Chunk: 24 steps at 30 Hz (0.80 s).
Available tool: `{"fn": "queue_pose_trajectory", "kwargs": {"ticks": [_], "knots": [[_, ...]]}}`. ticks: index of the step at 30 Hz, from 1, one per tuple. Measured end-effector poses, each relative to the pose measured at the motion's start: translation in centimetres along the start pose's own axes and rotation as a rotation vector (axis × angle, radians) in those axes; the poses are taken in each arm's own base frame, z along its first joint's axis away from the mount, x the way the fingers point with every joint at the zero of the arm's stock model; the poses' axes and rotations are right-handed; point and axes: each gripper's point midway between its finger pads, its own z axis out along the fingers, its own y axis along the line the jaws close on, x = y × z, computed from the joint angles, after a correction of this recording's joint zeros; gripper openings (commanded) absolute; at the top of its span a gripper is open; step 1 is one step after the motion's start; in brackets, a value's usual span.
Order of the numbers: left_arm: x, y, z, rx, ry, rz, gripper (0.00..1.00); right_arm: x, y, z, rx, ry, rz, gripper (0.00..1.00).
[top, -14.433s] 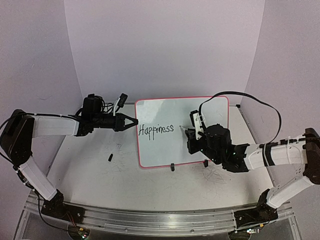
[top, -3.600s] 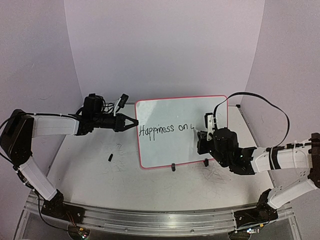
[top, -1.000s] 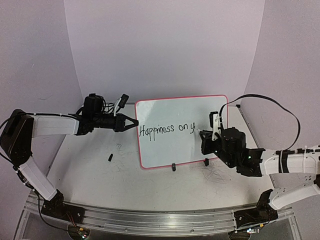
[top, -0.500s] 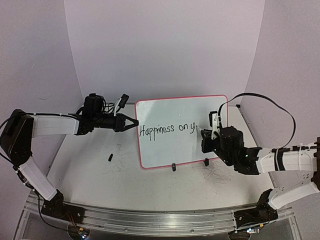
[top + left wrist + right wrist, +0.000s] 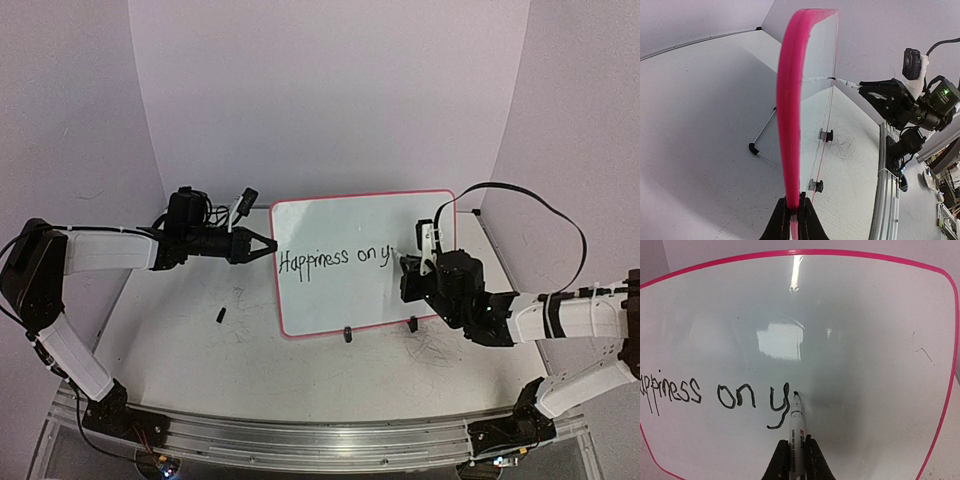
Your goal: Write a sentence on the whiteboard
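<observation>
The whiteboard (image 5: 340,300) stands upright on the table, red-rimmed, its face toward the arms. The sentence (image 5: 330,259) so reads "Happiness on y" in black letters (image 5: 715,392). My left gripper (image 5: 268,246) is shut on the board's left rim (image 5: 790,115), and in the left wrist view its jaws (image 5: 794,212) pinch that pink edge. My right gripper (image 5: 410,268) is shut on a white marker (image 5: 796,425). The marker's black tip sits against the board just right of the "y", level with its top. The right gripper (image 5: 797,442) holds the barrel low down.
Two black clip feet (image 5: 345,334) (image 5: 411,324) prop the board. A small black cap-like piece (image 5: 220,315) lies on the table left of the board. Grey scribble marks (image 5: 430,350) stain the tabletop. Purple walls enclose three sides, and a metal rail (image 5: 300,435) runs along the near edge.
The "y" was finished over the last seconds. The right gripper has shifted the marker tip slightly right and up beside the "y". The left arm and the board have not moved.
</observation>
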Motion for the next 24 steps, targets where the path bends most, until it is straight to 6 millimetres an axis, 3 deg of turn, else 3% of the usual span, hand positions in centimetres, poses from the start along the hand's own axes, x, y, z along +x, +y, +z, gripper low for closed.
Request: {"fn": "queue_pose_trajectory", "kwargs": {"ticks": [24], "knots": [[0.02,-0.08,0.06,-0.003,0.014,0.004,0.00,0.83,-0.10,0.00,0.002,0.028,0.016,0.00]]}}
